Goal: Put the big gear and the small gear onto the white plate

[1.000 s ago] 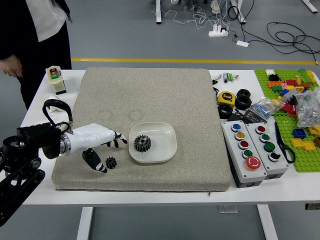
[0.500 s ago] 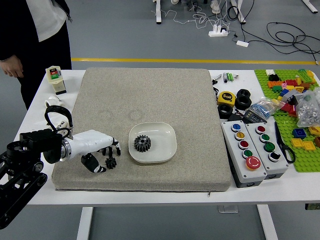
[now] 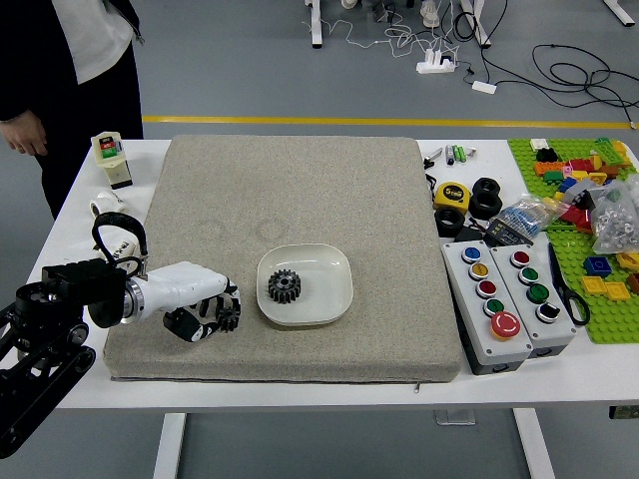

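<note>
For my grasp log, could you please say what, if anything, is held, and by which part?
The black-and-white left hand apparently holds the small, round black gear by its toothed rim; exact contacts are hidden.

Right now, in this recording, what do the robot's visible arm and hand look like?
The left arm is black, with round joint housings. A thick black cable loops above the wrist, beside a silvery ring. The left hand is white over its back, with fingers partly black.

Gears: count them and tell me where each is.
2. The big gear is on the white plate; the small gear is in the left hand, partly covered by its fingers.
</note>
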Robot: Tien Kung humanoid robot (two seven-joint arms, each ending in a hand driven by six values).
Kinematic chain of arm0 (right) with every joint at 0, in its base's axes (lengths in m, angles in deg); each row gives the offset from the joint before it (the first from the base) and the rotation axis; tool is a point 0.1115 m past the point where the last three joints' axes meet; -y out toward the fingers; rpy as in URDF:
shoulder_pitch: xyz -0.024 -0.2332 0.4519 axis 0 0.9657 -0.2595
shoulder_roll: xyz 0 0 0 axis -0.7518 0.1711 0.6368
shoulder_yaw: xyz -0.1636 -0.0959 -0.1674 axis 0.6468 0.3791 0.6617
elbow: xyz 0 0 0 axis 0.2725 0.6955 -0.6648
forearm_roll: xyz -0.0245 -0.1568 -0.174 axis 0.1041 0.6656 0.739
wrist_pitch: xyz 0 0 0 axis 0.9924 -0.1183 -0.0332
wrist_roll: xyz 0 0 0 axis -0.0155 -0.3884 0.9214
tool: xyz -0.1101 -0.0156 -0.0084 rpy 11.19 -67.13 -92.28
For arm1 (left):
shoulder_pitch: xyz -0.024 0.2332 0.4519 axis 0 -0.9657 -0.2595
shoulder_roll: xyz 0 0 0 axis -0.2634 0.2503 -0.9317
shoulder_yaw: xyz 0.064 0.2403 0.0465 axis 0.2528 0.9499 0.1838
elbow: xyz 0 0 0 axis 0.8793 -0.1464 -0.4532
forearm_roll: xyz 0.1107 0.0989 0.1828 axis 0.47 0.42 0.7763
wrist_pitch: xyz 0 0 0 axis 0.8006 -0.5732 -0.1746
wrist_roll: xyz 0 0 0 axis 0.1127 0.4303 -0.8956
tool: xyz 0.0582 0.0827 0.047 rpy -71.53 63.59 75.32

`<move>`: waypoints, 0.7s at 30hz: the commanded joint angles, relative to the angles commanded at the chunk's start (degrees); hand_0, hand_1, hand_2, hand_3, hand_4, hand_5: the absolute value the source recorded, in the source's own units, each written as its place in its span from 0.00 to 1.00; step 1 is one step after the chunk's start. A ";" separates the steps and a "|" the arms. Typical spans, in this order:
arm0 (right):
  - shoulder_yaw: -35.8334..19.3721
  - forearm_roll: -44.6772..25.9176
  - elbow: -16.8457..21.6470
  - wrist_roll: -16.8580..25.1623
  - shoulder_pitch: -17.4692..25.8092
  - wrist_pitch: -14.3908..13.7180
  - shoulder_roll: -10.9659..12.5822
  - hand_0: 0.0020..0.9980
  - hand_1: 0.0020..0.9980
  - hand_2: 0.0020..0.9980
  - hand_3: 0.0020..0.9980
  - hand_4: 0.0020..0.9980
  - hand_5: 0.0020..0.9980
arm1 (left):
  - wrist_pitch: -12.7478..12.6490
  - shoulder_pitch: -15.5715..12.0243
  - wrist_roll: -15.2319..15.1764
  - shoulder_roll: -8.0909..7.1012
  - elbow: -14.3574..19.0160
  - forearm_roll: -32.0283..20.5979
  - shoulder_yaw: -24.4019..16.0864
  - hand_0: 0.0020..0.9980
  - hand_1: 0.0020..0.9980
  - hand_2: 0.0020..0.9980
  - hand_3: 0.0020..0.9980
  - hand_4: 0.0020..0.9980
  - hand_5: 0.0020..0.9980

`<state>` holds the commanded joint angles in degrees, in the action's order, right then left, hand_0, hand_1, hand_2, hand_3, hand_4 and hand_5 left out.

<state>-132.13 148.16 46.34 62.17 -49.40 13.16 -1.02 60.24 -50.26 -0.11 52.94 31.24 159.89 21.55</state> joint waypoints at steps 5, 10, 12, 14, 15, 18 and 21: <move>-0.04 0.07 0.00 0.00 0.01 0.01 0.00 0.68 0.70 0.77 0.60 0.81 0.61 | 0.10 0.06 0.04 0.02 -0.10 0.00 -0.08 0.36 0.39 0.45 0.56 0.38 0.00; -0.12 0.14 0.00 0.01 0.03 0.03 0.00 0.68 0.70 0.78 0.60 0.81 0.61 | -0.19 0.23 0.13 0.03 0.32 0.00 -1.04 0.35 0.39 0.44 0.56 0.37 0.00; -0.09 0.08 0.00 0.02 0.03 0.03 0.00 0.68 0.70 0.78 0.60 0.81 0.61 | -0.35 0.41 0.21 0.11 0.52 0.00 -1.64 0.35 0.39 0.44 0.56 0.37 0.00; -0.08 0.06 0.00 0.02 0.02 0.03 0.00 0.68 0.70 0.78 0.60 0.81 0.61 | -0.48 0.65 0.27 0.29 0.49 0.00 -2.08 0.35 0.39 0.44 0.56 0.37 0.00; -0.08 0.08 0.00 0.02 0.00 0.04 0.01 0.68 0.70 0.78 0.60 0.81 0.61 | -0.55 0.93 0.32 0.50 0.38 0.00 -2.39 0.35 0.39 0.44 0.57 0.35 0.00; -0.04 0.06 0.00 0.02 -0.02 0.03 0.01 0.68 0.70 0.78 0.60 0.81 0.61 | -0.57 1.39 0.39 0.92 0.13 0.00 -2.92 0.35 0.39 0.44 0.57 0.35 0.00; 0.01 -0.05 0.00 0.03 -0.01 0.02 0.02 0.68 0.70 0.77 0.60 0.81 0.61 | -0.79 2.09 0.46 1.75 -0.39 0.00 -3.68 0.35 0.39 0.44 0.56 0.35 0.00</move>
<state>-132.11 148.11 46.34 62.20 -49.41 13.18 -1.00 59.45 -48.17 0.35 54.69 30.85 159.89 17.87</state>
